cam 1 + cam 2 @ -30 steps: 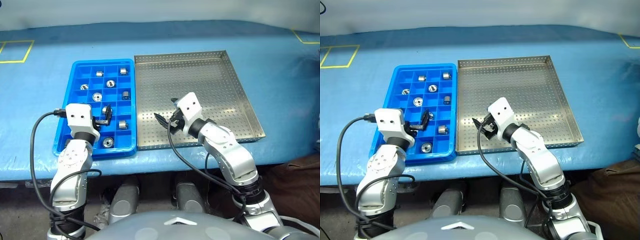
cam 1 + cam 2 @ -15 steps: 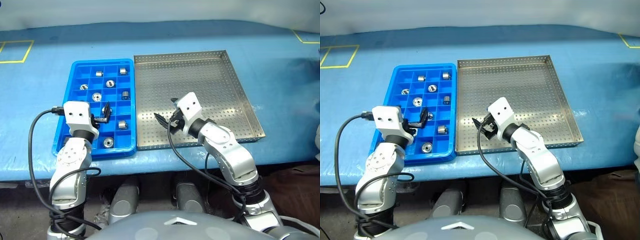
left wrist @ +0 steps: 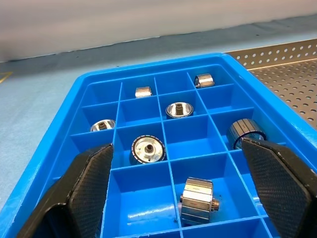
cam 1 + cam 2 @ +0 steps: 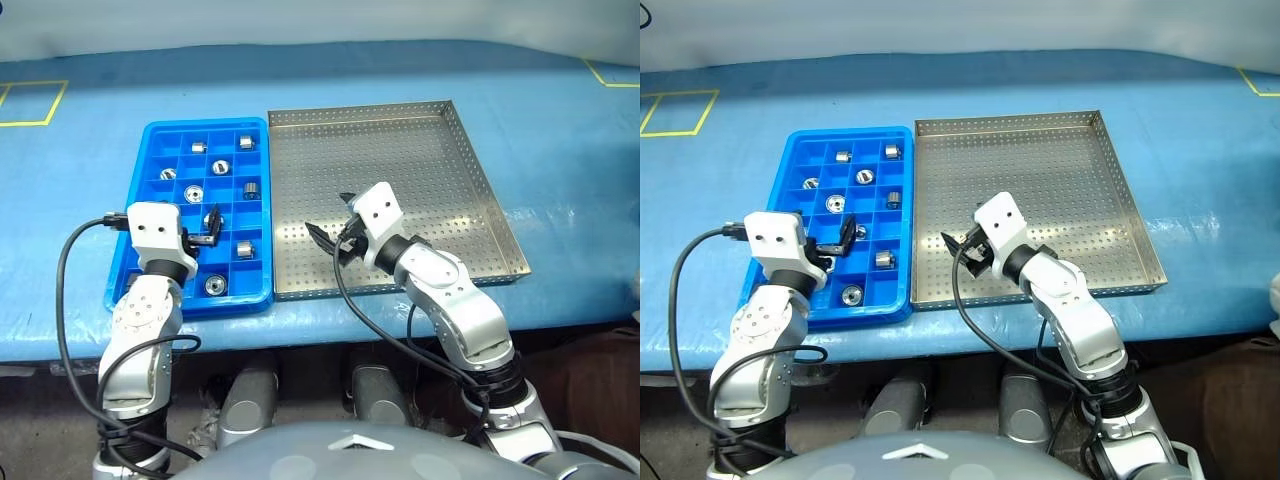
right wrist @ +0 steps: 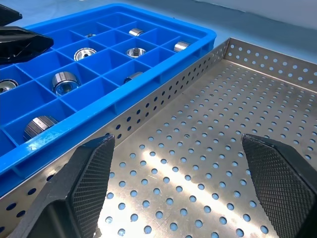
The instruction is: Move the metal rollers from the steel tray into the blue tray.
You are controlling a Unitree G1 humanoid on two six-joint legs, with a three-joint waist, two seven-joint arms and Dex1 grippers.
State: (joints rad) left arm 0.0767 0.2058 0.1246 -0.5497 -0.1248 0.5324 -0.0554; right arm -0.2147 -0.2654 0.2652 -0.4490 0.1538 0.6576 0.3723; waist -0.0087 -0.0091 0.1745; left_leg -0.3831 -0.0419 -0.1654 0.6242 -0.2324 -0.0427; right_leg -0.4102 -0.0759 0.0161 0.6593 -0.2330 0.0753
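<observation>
The blue tray [image 4: 150,250] lies left of the steel tray [image 4: 400,110], their long sides touching. Several metal rollers sit in the blue tray's compartments, such as one [image 4: 214,285] near the front, one [image 3: 147,149] in the middle and one [image 5: 62,81] beside the shared wall. My left gripper [image 4: 210,228] hovers open over the blue tray's near half, with a roller [image 3: 197,201] lying in the compartment below its fingers. My right gripper [image 4: 332,222] is open over the steel tray's near left part, above bare perforated floor [image 5: 208,163]. Neither gripper holds anything.
Both trays rest on a table under a blue cover [image 4: 560,150]. Yellow tape marks lie at the far left [image 4: 30,100] and far right [image 4: 610,75]. The table's front edge [image 4: 330,325] runs just behind both wrists.
</observation>
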